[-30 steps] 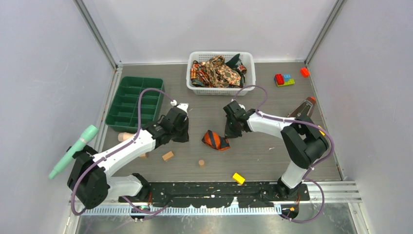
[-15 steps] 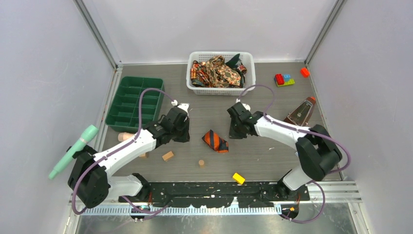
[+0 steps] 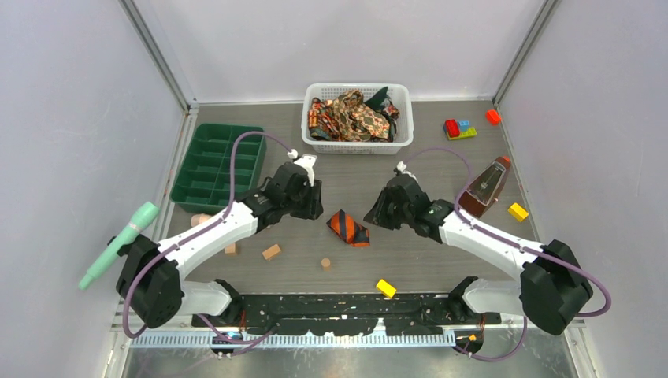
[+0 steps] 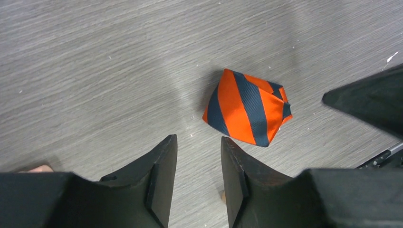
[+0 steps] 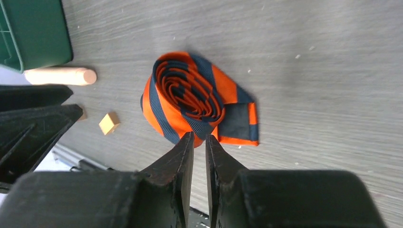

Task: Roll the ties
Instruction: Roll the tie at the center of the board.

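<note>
**A:** Grey wood-grain tabletop [image 3: 346, 177] is showing in the middle of the workspace. What is lying on it?

**B:** The orange-and-navy striped tie [image 3: 348, 227], coiled into a spiral roll and resting there by itself. Its loose end is sticking out flat beside the coil, touching it.

**A:** Is either gripper holding it?

**B:** No. The left gripper [image 4: 198, 142] is hovering just beside the roll, with its jaws standing apart over bare table. The right gripper [image 5: 199, 138] is hanging on the opposite side. Its jaws are nearly together, with only a thin slit between them, and they are pinching nothing.

**A:** Why are they flanking it like that?

**B:** My reading is that the roll is holding its shape unaided. Both are standing off it, probably so as not to knock the coil loose.

**A:** And the other ties?

**B:** The paisley ties [image 3: 350, 118] and a dark green tie [image 3: 384, 98] are lying heaped in the white mesh basket [image 3: 354, 146] at the far side, well apart from the roll. Judging by that, one tie is partly rolled and the heap is waiting to be rolled.
</note>
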`<action>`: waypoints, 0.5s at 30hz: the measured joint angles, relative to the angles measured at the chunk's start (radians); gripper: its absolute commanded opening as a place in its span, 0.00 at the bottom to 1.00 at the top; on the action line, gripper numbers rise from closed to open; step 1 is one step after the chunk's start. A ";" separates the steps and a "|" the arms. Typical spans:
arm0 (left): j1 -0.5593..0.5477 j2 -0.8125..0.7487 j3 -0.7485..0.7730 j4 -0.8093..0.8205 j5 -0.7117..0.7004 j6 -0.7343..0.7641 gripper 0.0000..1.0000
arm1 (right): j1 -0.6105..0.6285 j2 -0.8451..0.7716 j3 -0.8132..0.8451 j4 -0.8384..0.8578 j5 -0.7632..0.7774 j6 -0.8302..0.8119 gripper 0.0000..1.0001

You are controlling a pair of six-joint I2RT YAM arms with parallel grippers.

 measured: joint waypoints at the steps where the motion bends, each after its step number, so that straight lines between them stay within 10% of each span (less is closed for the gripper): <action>1: 0.000 0.007 0.003 0.010 0.002 0.005 0.43 | 0.006 -0.002 -0.026 0.027 -0.017 0.026 0.23; 15: 0.005 0.082 0.005 0.074 0.042 0.053 0.66 | 0.125 -0.007 -0.142 0.292 -0.047 0.270 0.23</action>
